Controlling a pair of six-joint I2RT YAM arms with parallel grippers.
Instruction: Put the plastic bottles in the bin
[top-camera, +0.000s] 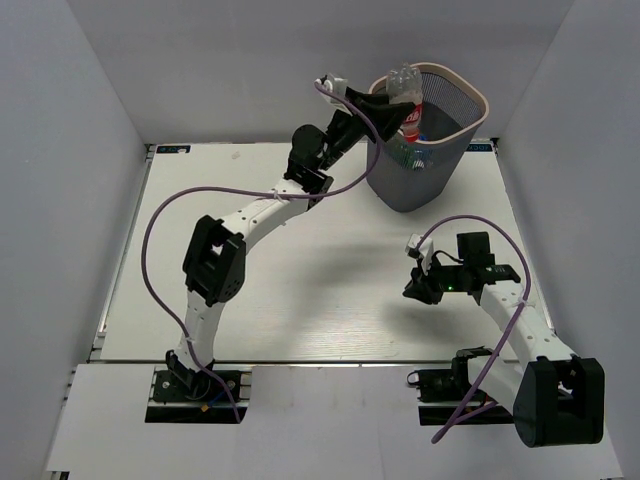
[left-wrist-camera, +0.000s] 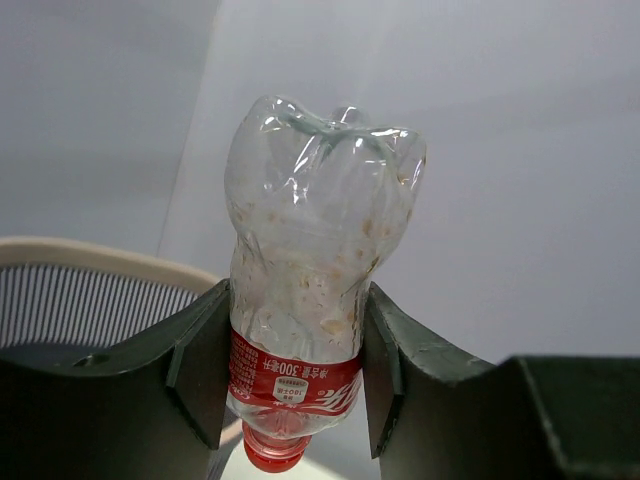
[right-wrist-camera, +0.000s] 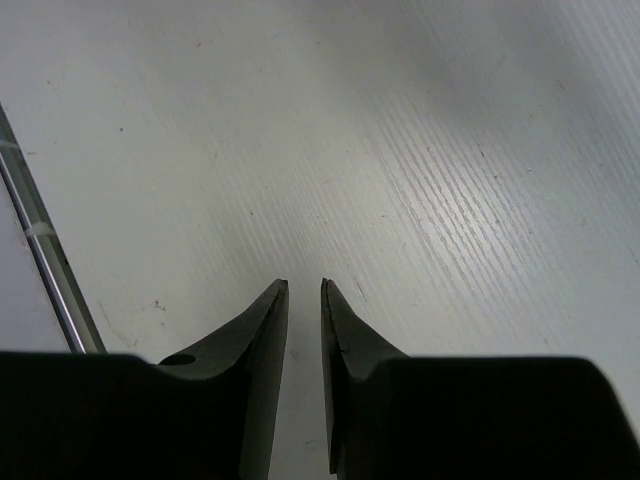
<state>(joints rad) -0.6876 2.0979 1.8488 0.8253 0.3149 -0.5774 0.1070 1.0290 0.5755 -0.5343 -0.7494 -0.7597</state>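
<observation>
aloft, left gripper pinches red-label bottle over bin rim; right gripper slightly parted above white table; grey walls.

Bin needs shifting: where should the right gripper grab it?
Probably the beige rim of the bin, right side, from above, a finger each side of the wall: its body is too wide, and the left gripper with its bottle crowds the left.

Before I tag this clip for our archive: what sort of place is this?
Probably a robotics lab cell: a white table boxed in by white walls, left arm and right arm bolted at its near edge, a mesh bin.
</observation>
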